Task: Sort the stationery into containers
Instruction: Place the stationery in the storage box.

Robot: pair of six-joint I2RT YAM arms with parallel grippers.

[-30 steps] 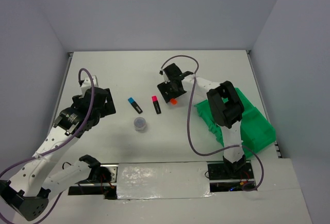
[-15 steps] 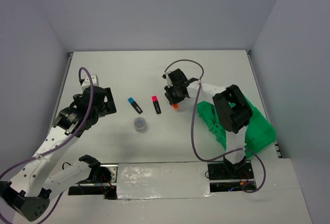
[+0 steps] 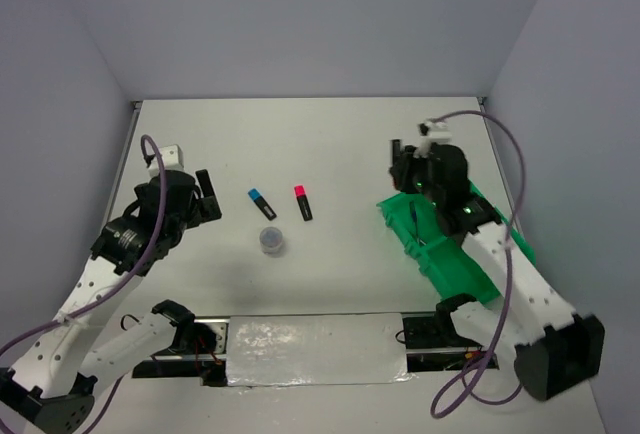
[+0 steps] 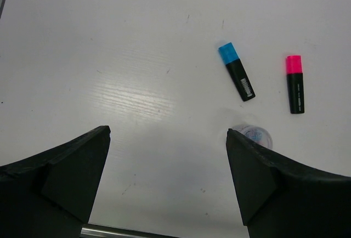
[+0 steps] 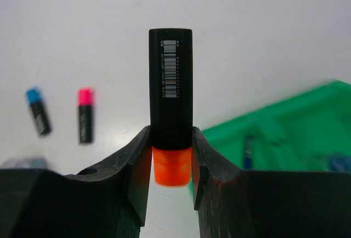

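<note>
Orange highlighter [image 5: 170,112]: clamped at its cap end in the right tool [image 5: 171,135], black body jutting past the fingertips, just beside the green tray [image 5: 290,120]. Farther off on the bench [image 4: 137,40], pink highlighter [image 5: 85,114] and blue highlighter [image 5: 38,111]. Left tool [image 4: 167,134] spread wide, holding nothing.

Bright, even light on the white table [image 4: 137,98], soft glare left of centre; right wrist view's background blurred.

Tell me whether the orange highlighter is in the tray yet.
Not in: the orange highlighter is clamped in the right gripper, the green tray off to one side.
</note>
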